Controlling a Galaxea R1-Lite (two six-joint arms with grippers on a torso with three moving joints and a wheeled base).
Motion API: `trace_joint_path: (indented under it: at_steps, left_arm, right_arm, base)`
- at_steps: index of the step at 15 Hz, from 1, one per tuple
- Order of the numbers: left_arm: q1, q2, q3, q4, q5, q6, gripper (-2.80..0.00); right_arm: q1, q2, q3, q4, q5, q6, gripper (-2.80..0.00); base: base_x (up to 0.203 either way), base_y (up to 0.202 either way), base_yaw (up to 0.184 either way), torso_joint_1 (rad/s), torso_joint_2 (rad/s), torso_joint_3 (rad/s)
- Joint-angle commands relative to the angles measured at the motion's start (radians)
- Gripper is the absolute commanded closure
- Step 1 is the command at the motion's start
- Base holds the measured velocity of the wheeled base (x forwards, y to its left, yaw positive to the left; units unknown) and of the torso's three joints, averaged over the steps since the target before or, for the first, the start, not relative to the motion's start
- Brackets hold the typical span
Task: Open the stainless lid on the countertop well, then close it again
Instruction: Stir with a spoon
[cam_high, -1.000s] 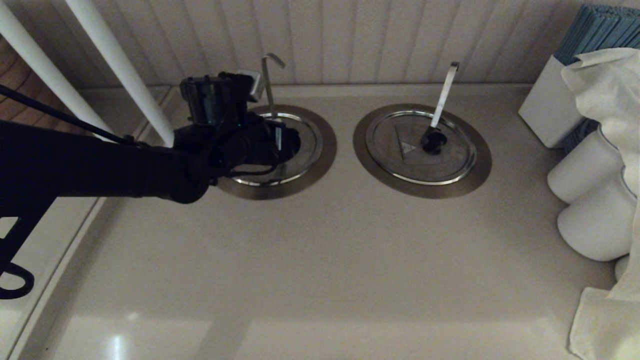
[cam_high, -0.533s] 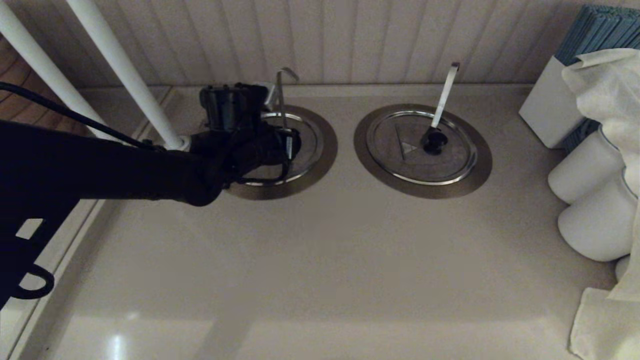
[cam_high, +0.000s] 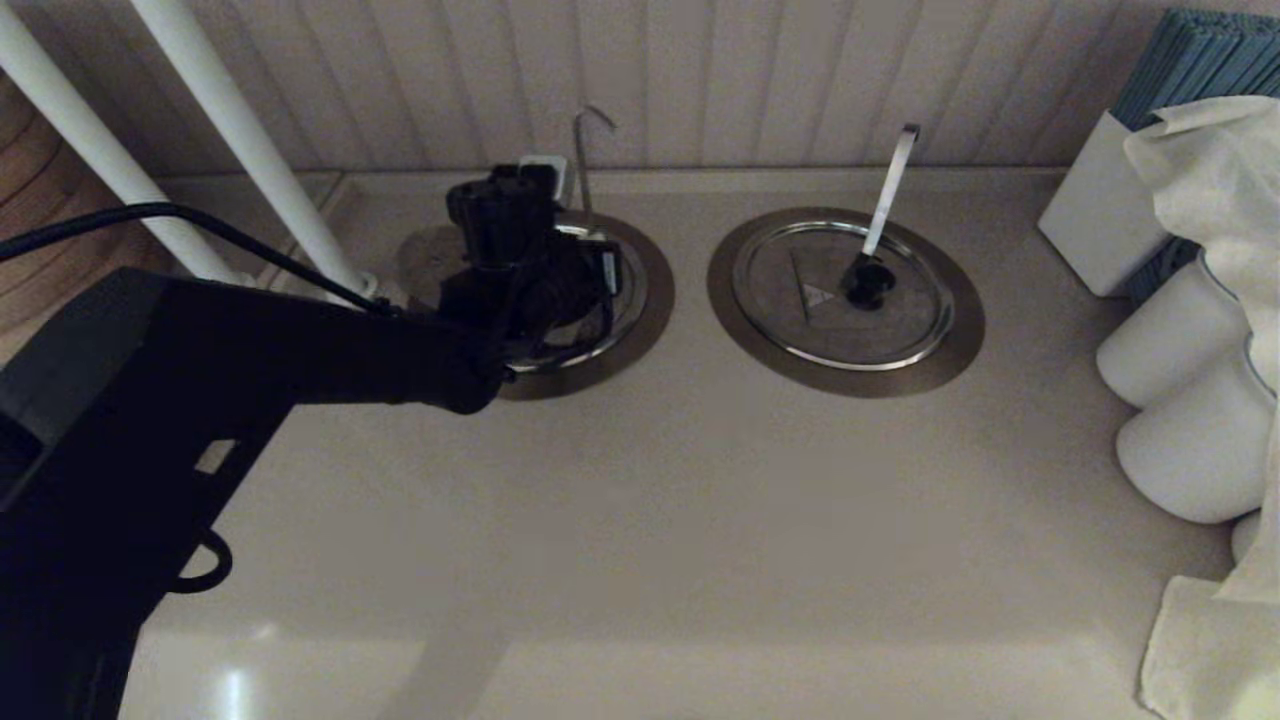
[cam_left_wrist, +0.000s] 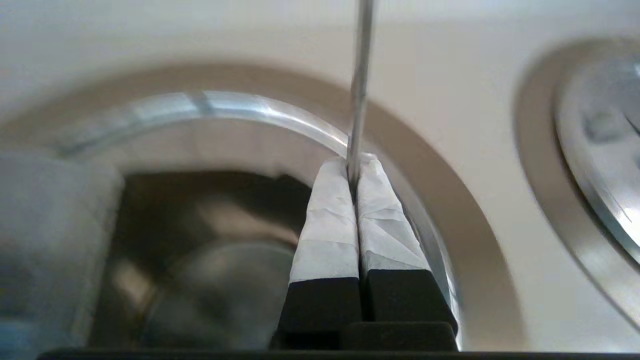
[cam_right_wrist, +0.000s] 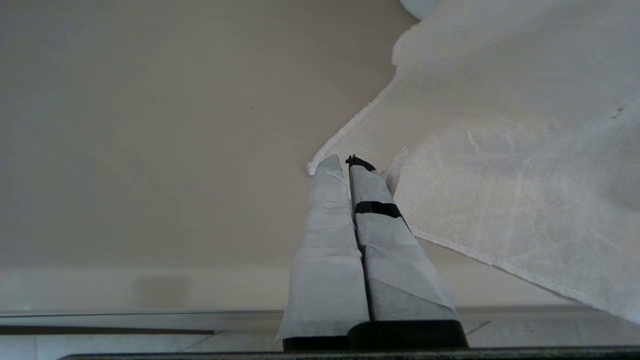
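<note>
The left arm reaches across the desk, its left gripper low over the countertop well at the back left. The twin well's lid lies right; towels far right. Fingers are pressed together, holding the hook-tipped handle. The stainless lid sits on its well. The right gripper, fingers together, rests beside a towel.

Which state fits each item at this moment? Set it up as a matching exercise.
1 left gripper
2 right gripper
3 right-hand lid
4 hook-tipped handle

A seated flat in its ring
B beside the white cloth, fingers shut
C rising from the countertop well
D fingers pinched on a slim rod

Pairs: 1-D, 2-B, 3-A, 4-C
</note>
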Motion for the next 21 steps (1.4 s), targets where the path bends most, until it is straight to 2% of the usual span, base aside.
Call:
trace_joint_path:
  at_steps: [1, 5, 10, 14, 19, 21]
  left_arm:
    - [0.019, 0.043, -0.020, -0.011, 0.010, 0.016, 0.00]
    - [0.076, 0.045, -0.030, -0.018, 0.013, 0.075, 0.00]
    - [0.120, -0.019, 0.014, 0.007, -0.006, 0.086, 0.00]
    - [0.125, -0.107, 0.105, 0.061, -0.088, 0.087, 0.00]
    - [0.117, -0.159, 0.142, 0.135, -0.108, 0.088, 0.00]
    - [0.112, -0.174, 0.164, 0.155, -0.137, 0.088, 0.00]
  right_arm:
    - [0.000, 0.000, 0.000, 0.000, 0.000, 0.000, 0.00]
    - [0.000, 0.000, 0.000, 0.000, 0.000, 0.000, 0.00]
    - [0.000, 0.000, 0.000, 0.000, 0.000, 0.000, 0.00]
    - [0.000, 0.000, 0.000, 0.000, 0.000, 0.000, 0.00]
    - [0.000, 0.000, 0.000, 0.000, 0.000, 0.000, 0.00]
    - [0.000, -0.001, 0.000, 0.000, 0.000, 0.000, 0.00]
  base:
    - [0.000, 0.000, 0.000, 0.000, 0.00, 0.000]
    - [0.000, 0.000, 0.000, 0.000, 0.00, 0.000]
    - [0.000, 0.000, 0.000, 0.000, 0.00, 0.000]
    - [0.000, 0.000, 0.000, 0.000, 0.00, 0.000]
    - [0.000, 0.000, 0.000, 0.000, 0.00, 0.000]
    - [0.000, 0.000, 0.000, 0.000, 0.00, 0.000]
